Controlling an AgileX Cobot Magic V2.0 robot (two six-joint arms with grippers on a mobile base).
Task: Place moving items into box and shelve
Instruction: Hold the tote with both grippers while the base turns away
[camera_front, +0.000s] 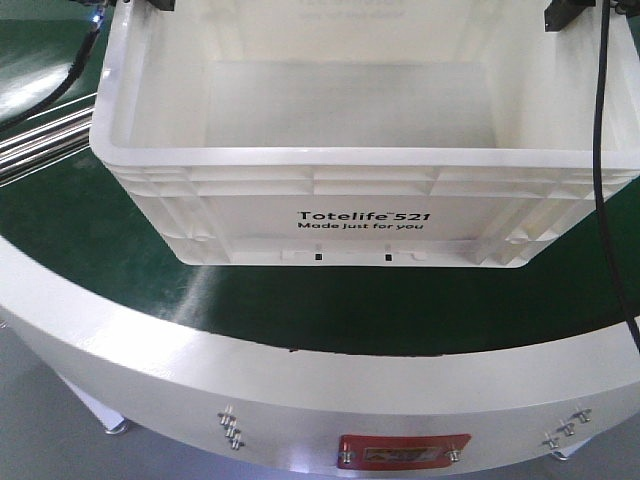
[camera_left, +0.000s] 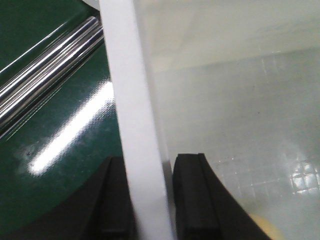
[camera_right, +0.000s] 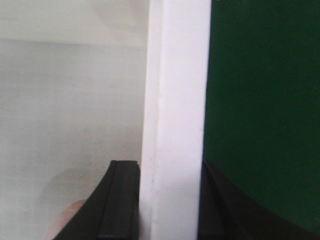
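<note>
**Two Hands Clamped on the Box Walls**

Two hands gripped the box (camera_front: 360, 200) at opposite side walls. The box was a large white crate with a ribbed rim. It was held upright and open-topped above the green surface of the desk (camera_front: 100, 230), and its printed side faced the curved white desk edge.

1. Left hand (camera_left: 150, 162): the black fingers (camera_left: 112, 200) straddled the left wall rim. One finger lay outside over the green surface and one lay inside the box. Both pressed against the wall.
2. Right hand (camera_right: 167, 170): the fingers were clamped on the right wall rim in the same way, one inside and one outside.

Chrome rails (camera_left: 45, 70) ran across the desk just beside the left wall. A black cable (camera_front: 600, 150) hung past the right side of the box. A red plate (camera_front: 405, 450) was fixed to the front face of the desk.
</note>
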